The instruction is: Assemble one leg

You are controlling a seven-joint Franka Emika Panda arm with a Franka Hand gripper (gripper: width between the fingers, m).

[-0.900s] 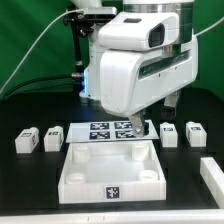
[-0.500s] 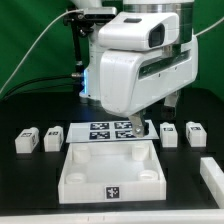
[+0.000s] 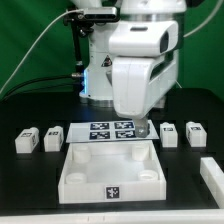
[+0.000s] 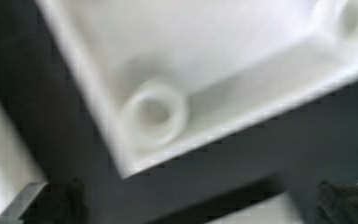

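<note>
Arm [image 3: 135, 60] is seen bulking over the scene centre, above the marker board.
Tray [image 3: 72, 172] is laid on the black table [image 3: 25, 185], nearest the exterior camera, open side up. 2 round corner sockets are shown blurred in the wrist view.
Marker board [image 3: 105, 130] is laid flat just behind the tray's far rim.
A white part [image 3: 212, 172] is cut off at the exterior view's right edge.
4 legs are set in a row with the board, all apart from the gripper: leg 1 [image 3: 27, 140] and leg 2 [image 3: 52, 137] at the exterior view's left, leg 3 [image 3: 169, 133] and leg 4 [image 3: 194, 132] at its right.
Gripper [image 4: 185, 203] is held over a tray corner. Fingers [image 4: 25, 200] are spread apart, clamped on nothing.
</note>
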